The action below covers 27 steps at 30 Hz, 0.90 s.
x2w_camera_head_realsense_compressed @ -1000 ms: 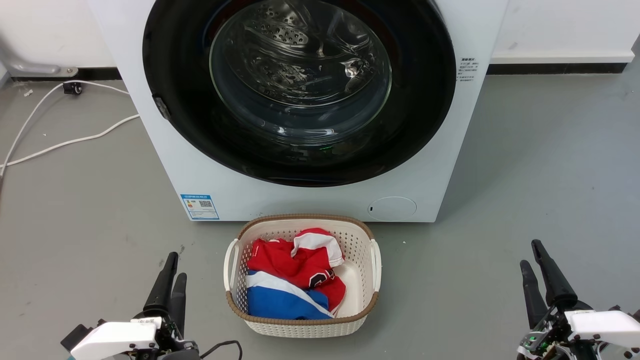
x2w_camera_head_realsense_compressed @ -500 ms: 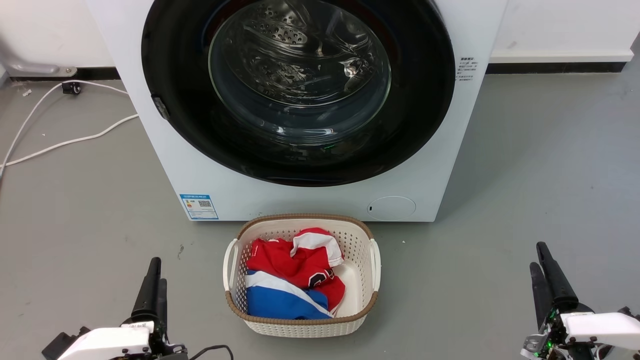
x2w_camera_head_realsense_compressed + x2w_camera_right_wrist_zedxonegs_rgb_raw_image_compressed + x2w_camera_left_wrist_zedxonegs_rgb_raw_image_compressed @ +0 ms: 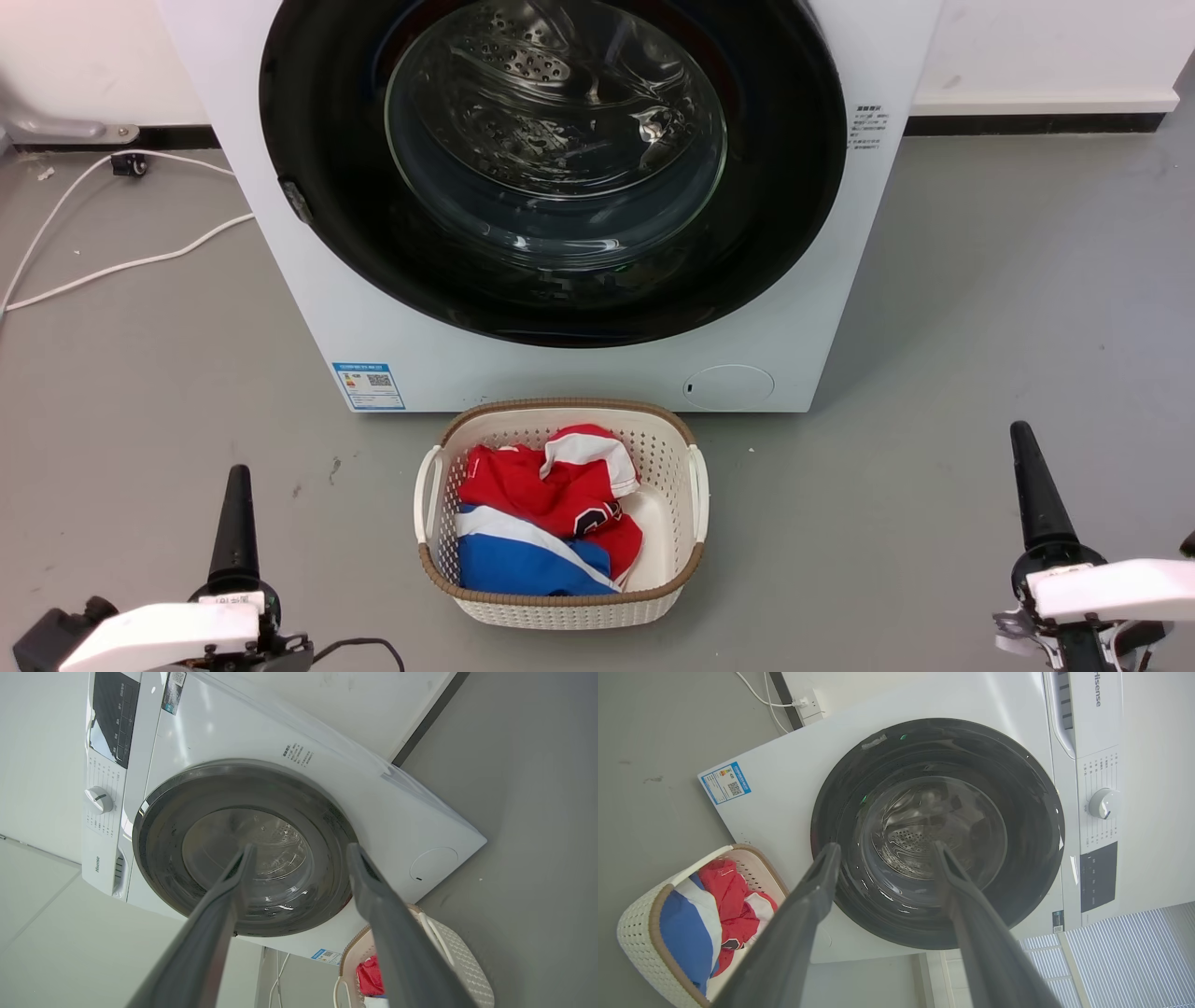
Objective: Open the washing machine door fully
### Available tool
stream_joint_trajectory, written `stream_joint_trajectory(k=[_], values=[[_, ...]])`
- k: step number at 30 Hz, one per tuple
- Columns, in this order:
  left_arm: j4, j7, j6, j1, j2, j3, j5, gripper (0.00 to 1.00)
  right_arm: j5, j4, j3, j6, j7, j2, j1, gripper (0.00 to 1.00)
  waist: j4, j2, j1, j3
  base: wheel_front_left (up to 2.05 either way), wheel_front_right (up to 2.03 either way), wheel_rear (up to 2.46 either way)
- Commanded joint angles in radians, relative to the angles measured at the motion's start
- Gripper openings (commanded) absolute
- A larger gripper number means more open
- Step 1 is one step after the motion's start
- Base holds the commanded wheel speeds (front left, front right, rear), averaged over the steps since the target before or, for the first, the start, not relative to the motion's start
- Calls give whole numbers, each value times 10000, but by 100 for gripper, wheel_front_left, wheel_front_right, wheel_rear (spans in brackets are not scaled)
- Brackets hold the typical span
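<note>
Left gripper (image 3: 885, 845): fingers spread, holding nothing. Right gripper (image 3: 301, 846): the same, spread and empty. In the head view each shows one finger edge-on, the second hidden behind it; 1.0 s ago both fingers of each showed. Both sit near, either side of the laundry basket (image 3: 569, 407), well apart from the washing machine (image 3: 523, 373). Washing machine door (image 3: 555, 140) shut flush, unchanged; its top is cut off by the frame.

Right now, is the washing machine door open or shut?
Shut. The washing machine door sits flat against the washing machine front, no gap at its rim.
</note>
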Motion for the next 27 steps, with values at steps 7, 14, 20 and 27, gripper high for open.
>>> stream_joint_trajectory(k=[7, 14, 20, 27], values=[[-1037, -296, -11, 88, 26, -127, 1814, 100, -2206, -836, 238, 1, -304, -11, -117, 100, -9, 0, 0, 28, 0, 0, 0], [-1875, -525, 494, 220, 28, -867, 3974, 100, -3858, -1374, 529, 2, -541, -11, -60, 100, 7, 0, 0, 78, 0, 0, 0], [-2450, -711, 1033, 310, 29, -1612, 5508, 100, -5036, -1490, 668, 2, -729, -11, 36, 100, 12, 0, 0, 99, 0, 0, 0], [-2782, -917, 1291, 424, 29, -2170, 6892, 100, -6164, -1652, 751, 1, -927, -9, 88, 100, -16, 0, 0, 90, 0, 0, 0]])
